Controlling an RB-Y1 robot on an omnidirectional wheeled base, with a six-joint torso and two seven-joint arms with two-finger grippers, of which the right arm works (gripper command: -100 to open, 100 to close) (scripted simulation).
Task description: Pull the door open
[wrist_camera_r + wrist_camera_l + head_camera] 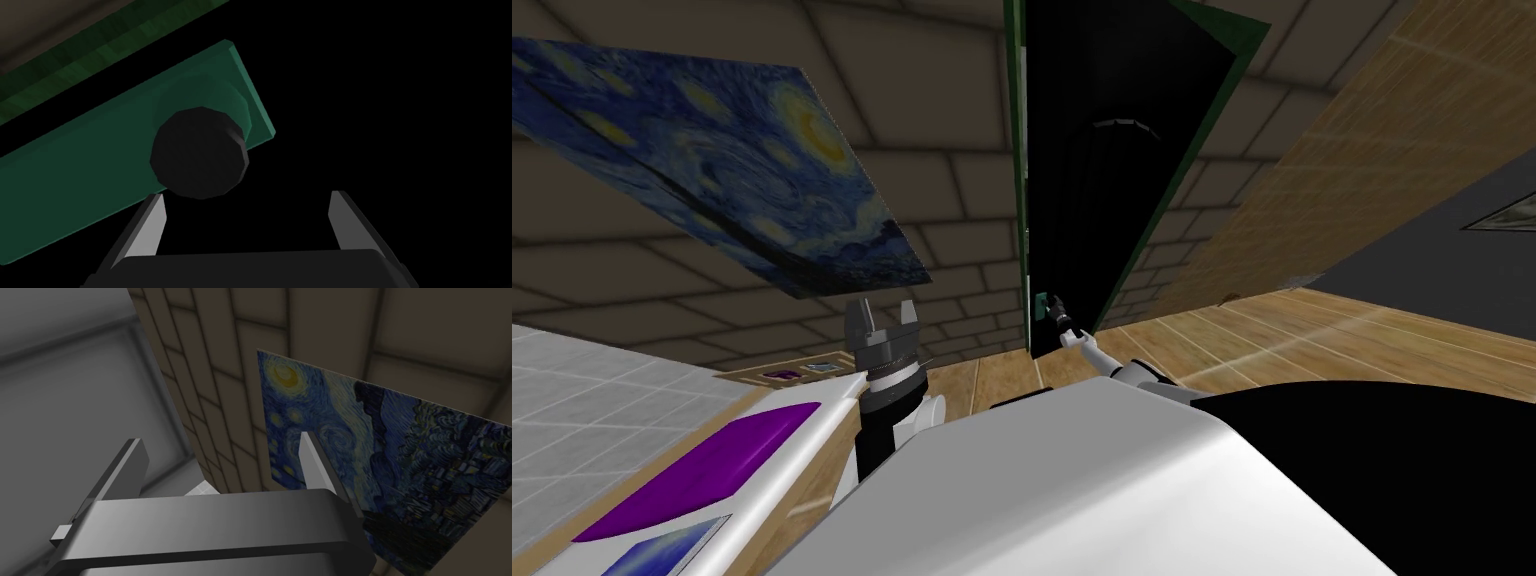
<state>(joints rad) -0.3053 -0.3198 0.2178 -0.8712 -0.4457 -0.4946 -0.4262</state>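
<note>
Right gripper (pixel 250 212): fingers apart, nothing between them. Black round knob (pixel 200 152) sits just ahead of the fingertips, off-centre, just beside the tip of one finger; can't tell if it touches. Other finger is well clear of it, with only black behind.

Knob is mounted on a small green plate on the black door (pixel 75 190), near the door's free edge. A darker green frame strip (pixel 100 55) runs alongside the door on its far side, with a brownish surface past that.

Head view: right arm (pixel 1102 355) is stretched forward to the knob, which sits at the left green jamb of the doorway. Between the two green jambs is a black area (pixel 1112 200). Brick wall (pixel 952 200) on both sides of the doorway, wooden floor (pixel 1312 330) in front of it.

Left gripper (pixel 884 312) is raised close to the body, well apart from the door and to its left. Its fingers are apart and hold nothing.
</note>
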